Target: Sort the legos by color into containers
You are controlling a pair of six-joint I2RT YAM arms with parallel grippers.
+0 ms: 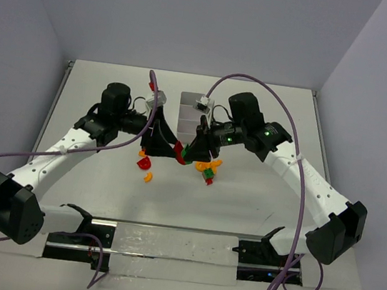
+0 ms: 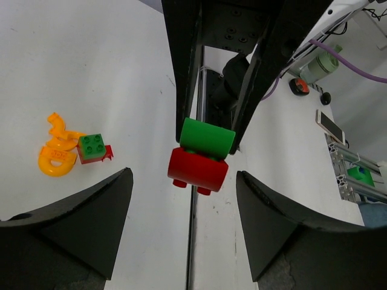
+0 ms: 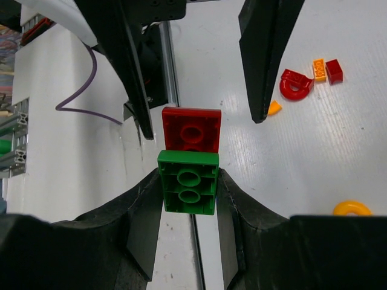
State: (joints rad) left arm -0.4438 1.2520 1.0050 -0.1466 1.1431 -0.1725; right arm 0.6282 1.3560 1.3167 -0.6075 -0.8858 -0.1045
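My right gripper [image 3: 188, 181] is shut on a green lego brick [image 3: 188, 182], held above the table with its hollow underside toward the wrist camera. A red lego brick [image 3: 191, 130] is stuck to the green one's far end. My left gripper [image 2: 184, 175] faces it, open, one fingertip on each side of the red brick [image 2: 198, 169] without touching it. From above, both grippers meet at the joined bricks [image 1: 180, 152], just in front of the white containers [image 1: 184, 108]. What lies inside the compartments is hidden.
Loose legos lie on the table: a red piece [image 1: 144, 160] and an orange curve [image 1: 148, 177] on the left, a mixed cluster [image 1: 209, 169] on the right. A metal rail [image 1: 172, 246] runs along the near edge. Purple cables [image 1: 224, 81] arch over both arms.
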